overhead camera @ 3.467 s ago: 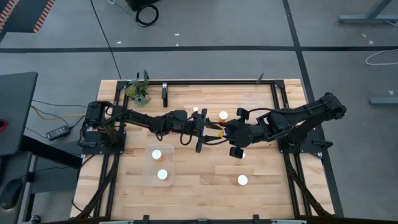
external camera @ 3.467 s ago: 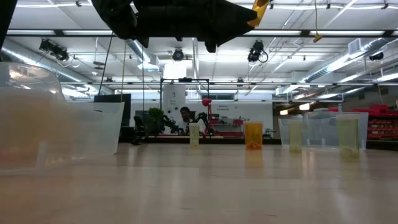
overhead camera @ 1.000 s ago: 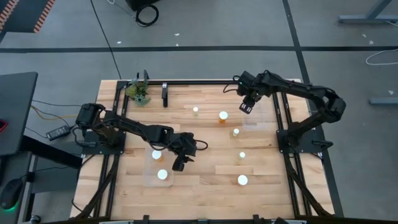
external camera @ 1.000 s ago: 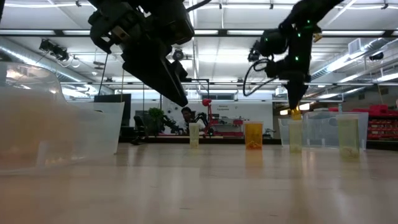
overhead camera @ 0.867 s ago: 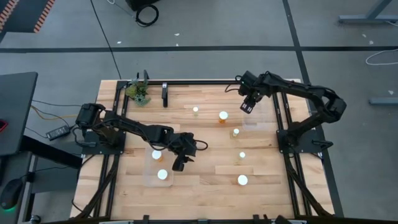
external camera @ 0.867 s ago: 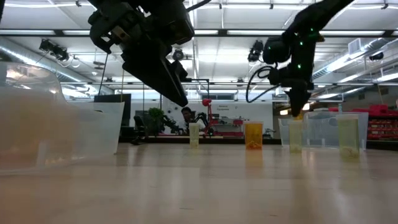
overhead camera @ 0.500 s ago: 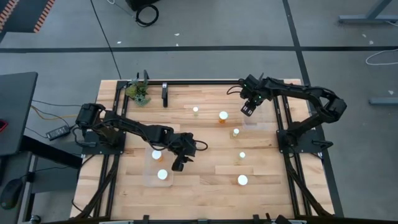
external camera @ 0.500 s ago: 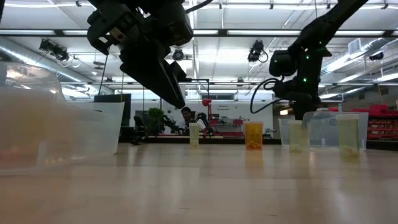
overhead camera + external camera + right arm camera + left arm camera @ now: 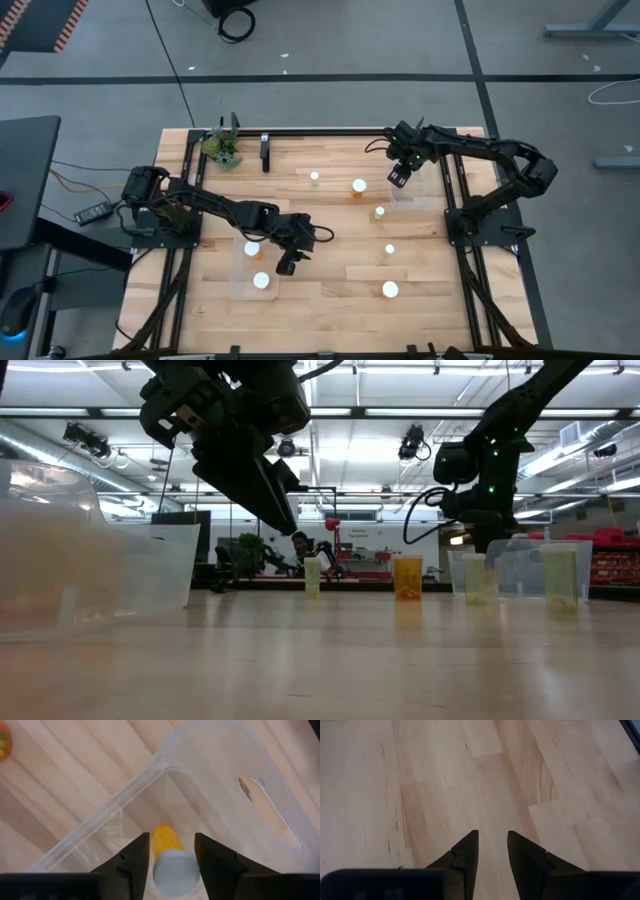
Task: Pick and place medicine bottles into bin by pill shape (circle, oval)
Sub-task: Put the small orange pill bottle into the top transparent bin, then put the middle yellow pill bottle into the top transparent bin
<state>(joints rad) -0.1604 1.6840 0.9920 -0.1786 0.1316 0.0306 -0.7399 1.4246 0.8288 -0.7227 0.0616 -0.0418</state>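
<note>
Right claw (image 9: 170,851), as I had it over the clear bin (image 9: 210,785) at the worktop's (image 9: 330,300) far right corner: fingers (image 9: 132,857) parted, a medicine bottle (image 9: 170,855) between them, amber body and pale cap; I could not tell whether the pads touched it. In the high view the same claw (image 9: 398,176) sat above that bin (image 9: 415,185).

Left claw (image 9: 492,851), spread and empty, hovered over bare wood; from above it (image 9: 287,262) was just beside a second clear bin (image 9: 238,285) holding two capped bottles (image 9: 261,281).

Five more bottles stood loose between the arms, e.g. (image 9: 359,186) and (image 9: 390,290).

I judged these bottles light, rigid and smooth, prone to tip. I would pinch the body just under the cap.
</note>
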